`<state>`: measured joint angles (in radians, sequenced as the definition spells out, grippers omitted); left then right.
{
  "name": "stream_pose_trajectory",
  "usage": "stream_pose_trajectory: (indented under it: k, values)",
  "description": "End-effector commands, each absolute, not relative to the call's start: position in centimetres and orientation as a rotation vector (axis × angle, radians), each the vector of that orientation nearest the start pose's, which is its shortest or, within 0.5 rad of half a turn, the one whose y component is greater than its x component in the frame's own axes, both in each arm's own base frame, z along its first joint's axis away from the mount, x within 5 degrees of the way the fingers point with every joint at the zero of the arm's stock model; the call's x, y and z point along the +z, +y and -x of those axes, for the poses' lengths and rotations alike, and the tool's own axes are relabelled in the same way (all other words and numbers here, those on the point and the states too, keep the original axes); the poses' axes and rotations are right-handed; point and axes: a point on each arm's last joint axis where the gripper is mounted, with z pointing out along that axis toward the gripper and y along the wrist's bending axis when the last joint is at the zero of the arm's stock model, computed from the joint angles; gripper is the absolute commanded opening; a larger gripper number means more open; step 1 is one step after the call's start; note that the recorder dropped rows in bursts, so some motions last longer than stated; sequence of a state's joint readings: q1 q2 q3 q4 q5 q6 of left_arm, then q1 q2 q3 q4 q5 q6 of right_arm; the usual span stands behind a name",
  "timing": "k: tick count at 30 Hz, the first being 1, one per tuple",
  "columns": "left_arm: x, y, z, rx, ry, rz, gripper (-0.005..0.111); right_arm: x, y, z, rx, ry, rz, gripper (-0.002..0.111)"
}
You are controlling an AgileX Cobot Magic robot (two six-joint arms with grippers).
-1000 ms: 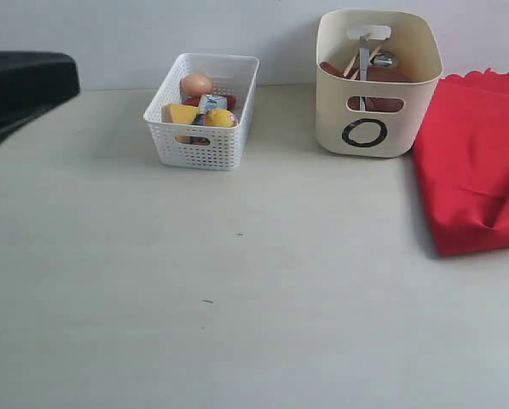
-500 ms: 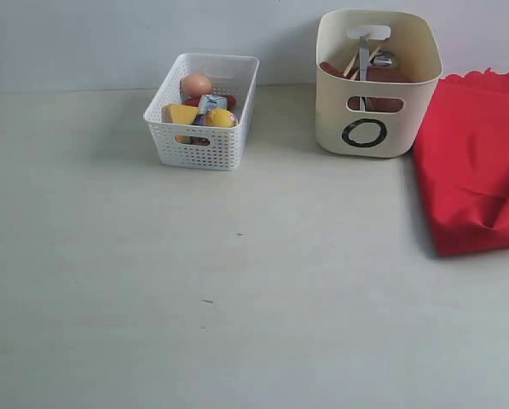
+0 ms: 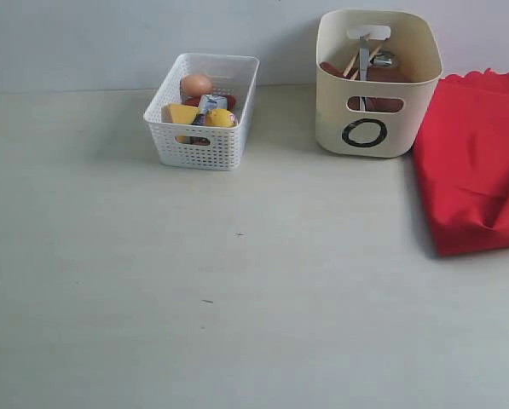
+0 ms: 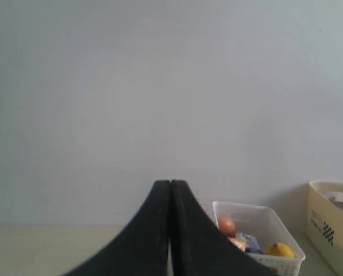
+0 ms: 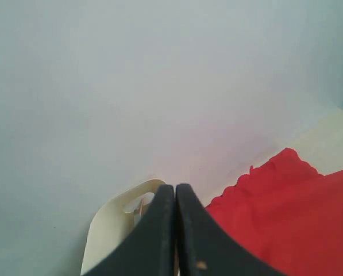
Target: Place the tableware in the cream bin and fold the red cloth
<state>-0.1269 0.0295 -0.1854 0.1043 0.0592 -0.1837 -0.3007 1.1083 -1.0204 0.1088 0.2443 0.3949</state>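
Bin: the cream bin (image 3: 412,115) stands upright at 1 o'clock in the exterior view, close to the wall (image 3: 109,38), with its black "O" (image 3: 364,133) on the near face.
Tableware: it is inside the bin. A knife (image 3: 364,58) stands upright, with chopsticks (image 3: 354,64) leaning at its 9 o'clock and a shiny cup (image 3: 384,60) at its 3 o'clock. A brown plate (image 3: 390,77) sits lower, and brown shows through the handle cutout.
Cloth: the red cloth (image 3: 480,162) lies flat on the table (image 3: 237,298) at 3 o'clock in the exterior view, at the bin's 4 o'clock. Its scalloped edge is on the far side. Its near corner shows a raised fold, and the frame edge cuts off its right part. Cloth and bin are just beside each other – contact cannot be told.
Left claw: the left gripper (image 4: 170,190) is clenched, finger against finger, with nothing between. It faces the wall.
Right claw: the right gripper (image 5: 175,192) is clenched likewise and holds nothing. The bin and cloth lie beyond its tips.
Basket: the white basket (image 3: 199,149) sits at 11 o'clock in the exterior view, at the bin's 9 o'clock and apart from it.
Basket contents: an egg (image 3: 196,84) lies at the far end, a carton (image 3: 211,102) in the middle, and cheese (image 3: 182,113) and a lemon (image 3: 221,118) at the near end.
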Motion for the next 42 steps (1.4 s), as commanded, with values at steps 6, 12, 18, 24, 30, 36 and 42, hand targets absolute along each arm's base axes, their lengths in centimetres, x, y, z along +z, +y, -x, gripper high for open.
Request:
stream_pose_trajectory:
  k: [6,12,18,24,30,36,42]
  values:
    - [20.9,-0.6,-5.6,-0.128,1.531,-0.038,0.001,39.3,-7.1,-23.6,0.162,1.674,-0.689,0.000]
    - [20.1,-0.5,-5.6,-0.117,1.620,-0.033,0.001,39.3,-7.1,-23.6,0.162,1.674,-0.689,0.000]
    - [20.1,-0.5,-5.6,-0.115,1.621,-0.035,0.001,39.3,-7.1,-23.6,0.162,1.674,-0.689,0.000]
    - [20.1,-0.5,-5.6,-0.116,1.621,-0.034,0.001,39.3,-7.1,-23.6,0.161,1.675,-0.688,0.000]
    - [20.1,-0.5,-5.6,-0.116,1.621,-0.034,0.001,39.3,-7.1,-23.6,0.161,1.675,-0.688,0.000]
    - [20.1,-0.5,-5.6,-0.114,1.621,-0.036,0.001,39.3,-7.1,-23.6,0.161,1.675,-0.688,0.000]
    - [20.1,-0.5,-5.6,-0.116,1.621,-0.034,0.001,40.6,-6.6,-22.0,0.164,1.624,-0.666,0.000]
